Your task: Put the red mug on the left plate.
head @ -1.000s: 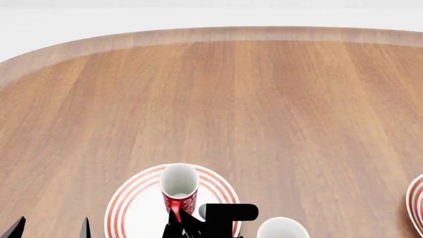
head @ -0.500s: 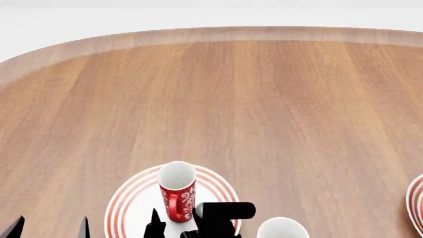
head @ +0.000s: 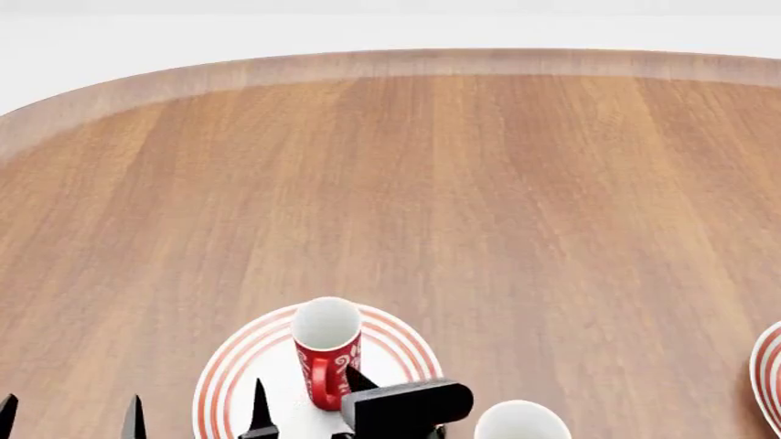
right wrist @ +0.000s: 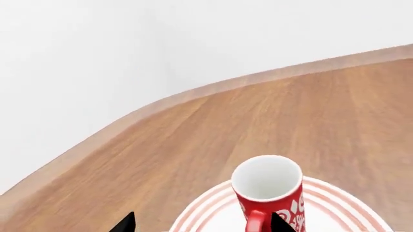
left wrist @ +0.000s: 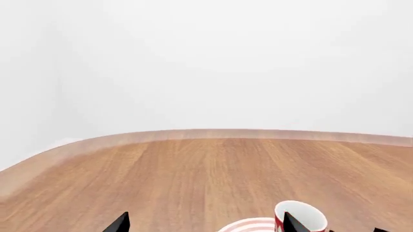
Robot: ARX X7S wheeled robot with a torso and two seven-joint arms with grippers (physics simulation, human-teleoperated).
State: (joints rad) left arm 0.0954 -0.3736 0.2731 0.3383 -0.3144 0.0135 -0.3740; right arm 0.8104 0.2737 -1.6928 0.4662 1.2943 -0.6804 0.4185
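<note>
The red mug stands upright on the left plate, a white plate with red rings, at the near edge of the head view. My right gripper is open, with one fingertip on each side of the mug's lower part and no grip on it. In the right wrist view the mug stands on the plate, and the gripper shows spread black tips. My left gripper is open and empty, left of the plate. The left wrist view shows that gripper, the mug and the plate's rim.
A plain white mug stands on the wooden table just right of my right gripper. The second ringed plate shows partly at the right edge. The table's rounded far edge curves round at the left.
The mug went from tilted in my right gripper to standing upright on the plate. The right fingers opened wide and stayed close by the mug. The left gripper shifted slightly left.
</note>
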